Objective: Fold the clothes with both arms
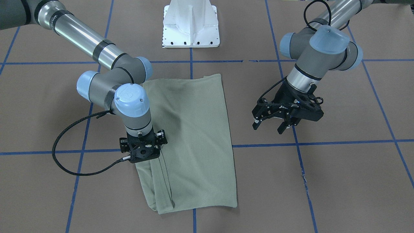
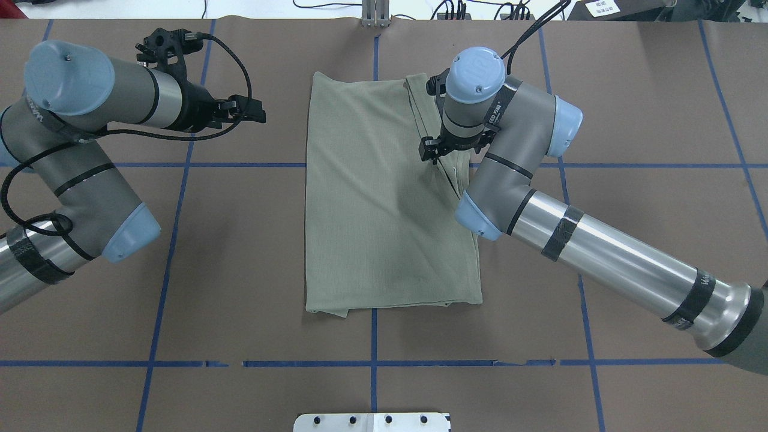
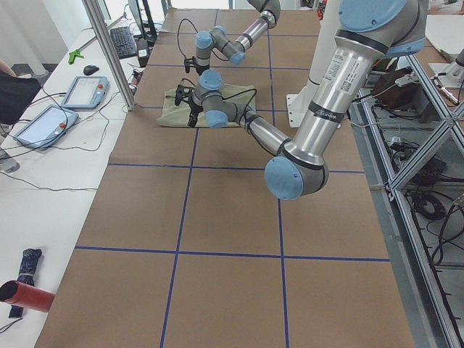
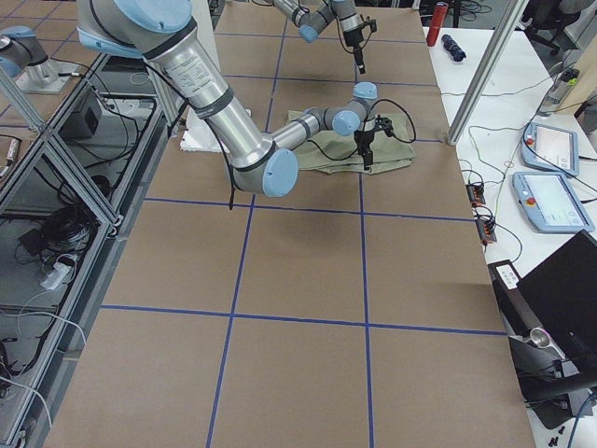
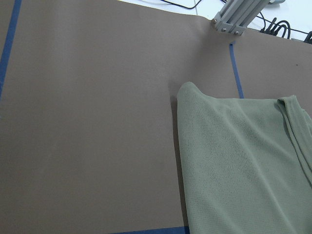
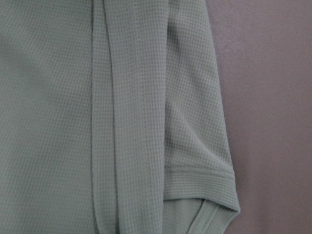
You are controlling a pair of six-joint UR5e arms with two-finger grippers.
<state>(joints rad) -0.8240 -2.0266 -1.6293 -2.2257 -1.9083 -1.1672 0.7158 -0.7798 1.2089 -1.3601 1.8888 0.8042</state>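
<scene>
The clothes are one pale green knit shirt (image 1: pixel 194 136), folded into a long rectangle at the table's middle (image 2: pixel 384 204). A sleeve with a ribbed cuff (image 6: pixel 200 178) lies folded along its edge on my right side. My right gripper (image 1: pixel 144 154) points straight down onto that edge (image 2: pixel 441 157), with its linkages spread, so it looks open. Its fingertips are hidden, and the fabric under it lies flat. My left gripper (image 1: pixel 268 128) hangs open and empty above bare table, well clear of the shirt's other long edge (image 2: pixel 255 114). The left wrist view shows the shirt's far corner (image 5: pixel 243 170).
Brown paper with blue tape lines (image 1: pixel 323 142) covers the table. The white pedestal base (image 1: pixel 190 24) stands behind the shirt. An aluminium post (image 5: pixel 234 17) rises at the far table edge. Tablets (image 3: pixel 83 90) and cables lie on the white side table.
</scene>
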